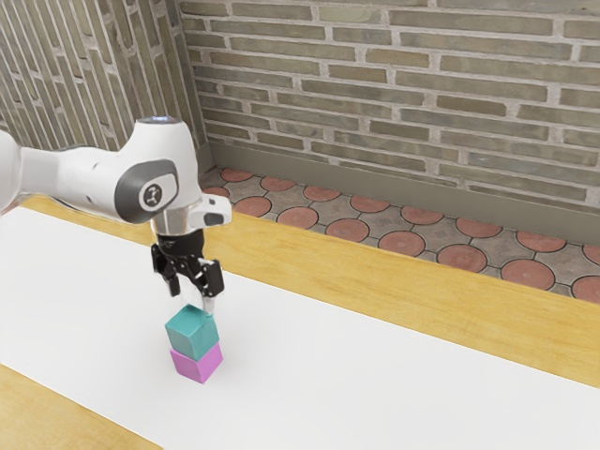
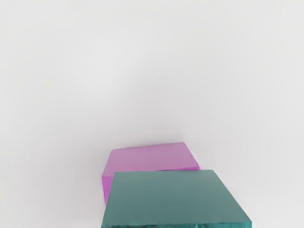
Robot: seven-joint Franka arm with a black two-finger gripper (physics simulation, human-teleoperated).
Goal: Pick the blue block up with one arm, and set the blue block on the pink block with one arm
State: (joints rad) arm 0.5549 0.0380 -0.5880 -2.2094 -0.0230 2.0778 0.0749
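A simulated tabletop scene is shown; the white robot arm (image 1: 103, 183) is cut off at the exterior view's left, so its base is hidden; the black two-finger gripper (image 1: 193, 302) is pointed downward, its fingers spread apart and closed on nothing, their tips standing just above the blue block (image 1: 191, 330); whether one tip grazes the block's top cannot be made out. The blue block, a smooth matte cube closer to teal-green in colour, is resting on top of the pink block (image 1: 198, 364), a cube of like shape, slightly turned against it; much of the pink block's top is covered. Both are stacked on a plain white mat (image 1: 375, 375) laid over a wooden table (image 1: 422, 291); a brick wall (image 1: 394, 84) and a floor of round reddish tiles (image 1: 403, 230) are seen behind. In the wrist view, the blue block (image 2: 173, 197) is cut off by the frame under the hand; a strip of the pink block's (image 2: 152, 159) top face is left uncovered beyond it, a detail not seen from the side.
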